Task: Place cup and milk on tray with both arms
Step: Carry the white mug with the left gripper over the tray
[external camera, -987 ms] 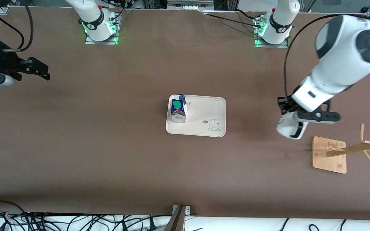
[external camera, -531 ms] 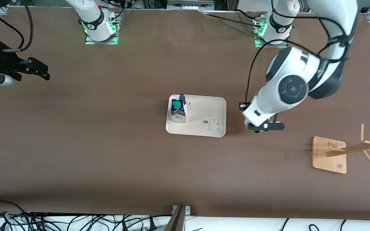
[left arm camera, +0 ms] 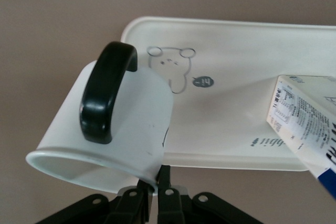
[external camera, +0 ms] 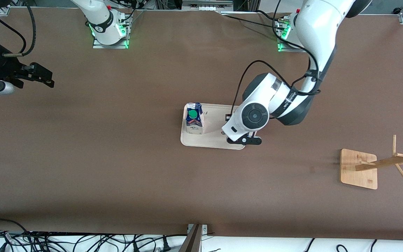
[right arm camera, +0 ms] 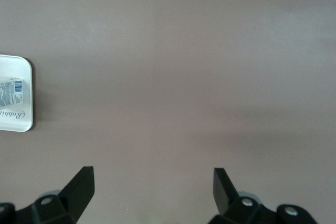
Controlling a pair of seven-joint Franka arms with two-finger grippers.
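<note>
**Cup arrives over the tray, milk already in place**

In the last second the left arm has swung in from the wooden stand's (external camera: 359, 168) end of the tabletop (external camera: 117, 168), and its left claw (left arm camera: 153, 184) now hangs over the tray's (external camera: 215, 141) end nearest that stand. The claw is pinched tight on the rim of the cup (left arm camera: 110, 124), which it holds tilted, black handle uppermost in the left wrist view, above the corner of the tray with the rabbit drawing (left arm camera: 170, 66). The cup is not yet set down.

The milk (external camera: 194, 118) stands upright on the tray at the end toward the right arm, unmoved across the second. That half of the job looks finished.

The right claw (right arm camera: 152, 187) waits with fingers spread wide and nothing between them, over bare tabletop at the right arm's end, where it was a second ago.

What likely remains is to lower the cup, level it and release it clear of the carton.
</note>
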